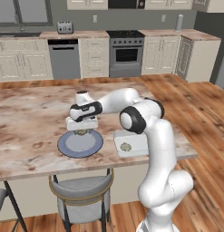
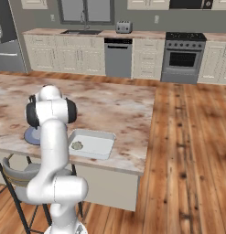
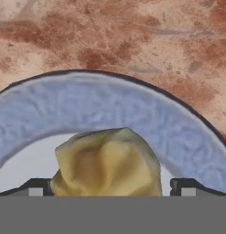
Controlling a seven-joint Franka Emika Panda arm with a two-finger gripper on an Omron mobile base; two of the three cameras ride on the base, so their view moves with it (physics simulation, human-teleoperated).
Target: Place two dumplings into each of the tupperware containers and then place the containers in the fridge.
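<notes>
**Claw low over the blue plate, a dumpling between its fingertips**

A kitchen with cream cabinets along the back wall, a grey dishwasher (image 1: 64, 58) and a steel oven (image 1: 126, 53) set among them, a toaster (image 1: 65, 27) on the far counter, and a wood plank floor; in front stands a marbled brown-and-cream island counter (image 1: 27, 118) with a grey-seated stool (image 1: 81, 192) tucked under its near edge; at the left edge of the right base view a grey metallic fridge (image 2: 5, 41) stands beside the cabinets.

The white arm bends down over the counter, and its gripper (image 1: 81, 131) sits just above a round grey-blue plate (image 1: 70, 147) near the counter's front edge; in the hand view a dumpling (image 3: 107, 162), tan with a creased, slightly olive surface, is seen against the plate (image 3: 100, 107) between the two dark fingertips (image 3: 183, 185), one tip to each side of it, and whether they touch or hold it cannot be told.

Just beside the plate, toward the counter's corner, lies a pale rectangular tupperware container (image 2: 98, 145) with a raised rim; one second dumpling (image 2: 77, 146) rests inside it near one end; the container and plate lie close but apart.
</notes>
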